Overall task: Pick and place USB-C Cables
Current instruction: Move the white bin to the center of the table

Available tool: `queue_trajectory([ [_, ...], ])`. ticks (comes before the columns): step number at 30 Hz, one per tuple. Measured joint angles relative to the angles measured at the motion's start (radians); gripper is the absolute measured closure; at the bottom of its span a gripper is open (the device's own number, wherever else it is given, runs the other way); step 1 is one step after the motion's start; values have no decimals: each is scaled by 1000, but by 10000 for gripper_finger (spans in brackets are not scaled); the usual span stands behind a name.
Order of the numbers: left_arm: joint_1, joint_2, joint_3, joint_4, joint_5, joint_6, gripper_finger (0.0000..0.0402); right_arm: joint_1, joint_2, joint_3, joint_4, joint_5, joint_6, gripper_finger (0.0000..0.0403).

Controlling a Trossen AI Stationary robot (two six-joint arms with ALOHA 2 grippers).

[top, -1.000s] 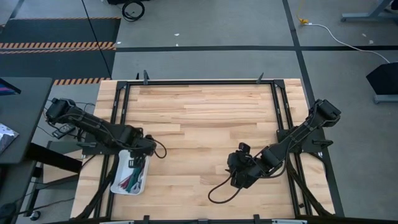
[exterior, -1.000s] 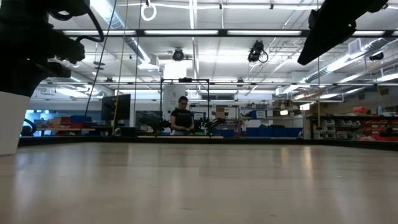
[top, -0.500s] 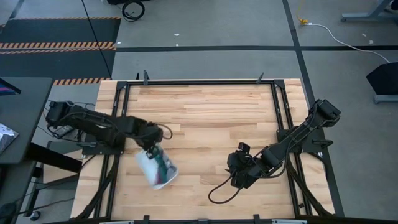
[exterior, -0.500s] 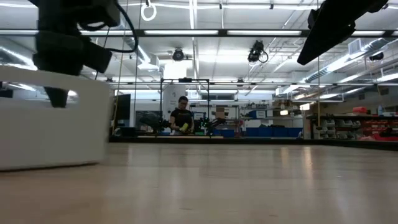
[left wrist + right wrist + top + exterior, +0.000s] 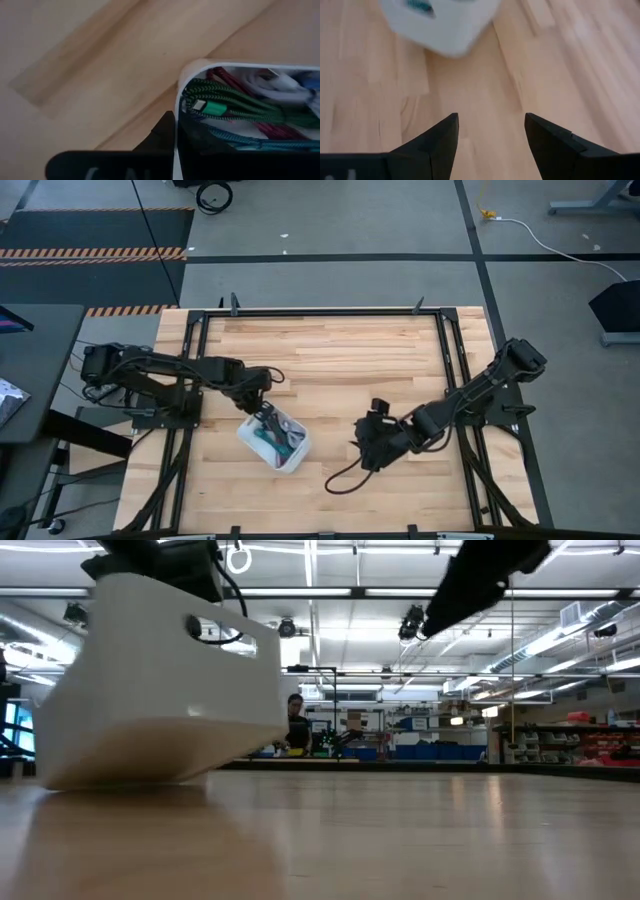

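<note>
A white bin (image 5: 285, 455) stands left of the table's middle and fills the left of the low view (image 5: 160, 690), tilted. Inside lie folded cable bundles: green (image 5: 235, 102), dark red (image 5: 235, 82), teal (image 5: 240, 137) and pale grey (image 5: 280, 82). My left gripper (image 5: 260, 413) is shut on the bin's far-left end. My right gripper (image 5: 365, 445) is open, low over the table to the bin's right, pointing at the bin (image 5: 440, 22) without touching it. My left gripper holds the bin's end wall at the rim (image 5: 176, 107), close to a corner. One finger (image 5: 200, 137) is inside the bin and one finger (image 5: 157, 137) outside. It comes from above, slanting from the table's left. The bin sits tilted; whether its low edge (image 5: 60, 780) touches the table I cannot tell.
Black metal rails (image 5: 195, 360) run along the table's left, right and far edges. A black wire loop (image 5: 340, 480) from the right arm hangs over the table near its near edge. Bare wood (image 5: 320, 350) spans the far half. A person (image 5: 293, 725) stands far behind.
My left gripper has carried the bin from the table's near-left edge toward the middle, and the bin has turned about on the way. My right gripper has moved a little toward the table's left, toward the bin, staying open.
</note>
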Motion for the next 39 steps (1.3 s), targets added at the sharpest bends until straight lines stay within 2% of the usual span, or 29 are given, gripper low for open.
queue_trajectory([
  [5,0,1,-1,16,16,-47,391,-46,0,0,198,-20,-257,169],
  [9,0,1,-1,16,21,-72,390,-61,0,0,397,-157,-509,169],
  [12,0,1,-2,30,34,-75,389,-72,0,0,491,-187,-590,170],
  [17,-1,-3,-4,115,35,-67,389,-109,3,0,466,-199,-574,176],
  [25,10,-6,3,289,54,-61,382,-177,76,-1,468,-266,-446,176],
  [30,23,-7,43,275,62,-38,367,-216,118,-1,440,-276,-359,177],
  [39,20,-8,55,277,51,-19,365,-263,129,1,377,-265,-227,184],
])
